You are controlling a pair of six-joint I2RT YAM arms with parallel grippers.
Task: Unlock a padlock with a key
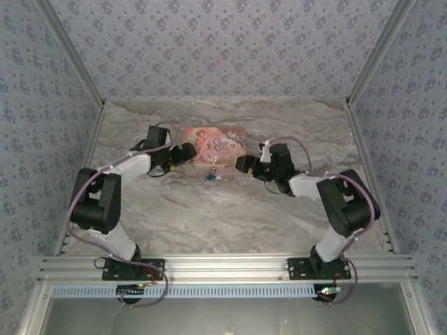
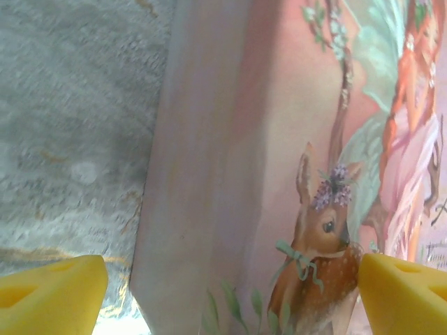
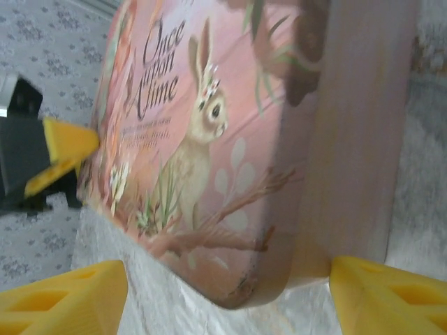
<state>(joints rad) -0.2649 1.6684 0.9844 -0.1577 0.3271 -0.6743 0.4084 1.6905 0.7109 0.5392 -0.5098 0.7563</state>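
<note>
Yellow left fingers [image 2: 52,296] and right fingers [image 3: 391,296] stand wide apart, empty, flanking the pink illustrated box [image 1: 215,143] toward the marbled worktop's [image 1: 209,223] far edge; the tiny blue padlock [image 1: 209,178] with silvery shackle lies untouched on its near side, unlocking judged not yet begun.

A flat pink box [image 1: 214,144] lies on the marbled table [image 1: 230,209] towards its far edge. Its top is painted with a fawn, a rabbit and "Once upon a time". Flower-patterned walls [image 1: 223,42] stand on three sides
</note>
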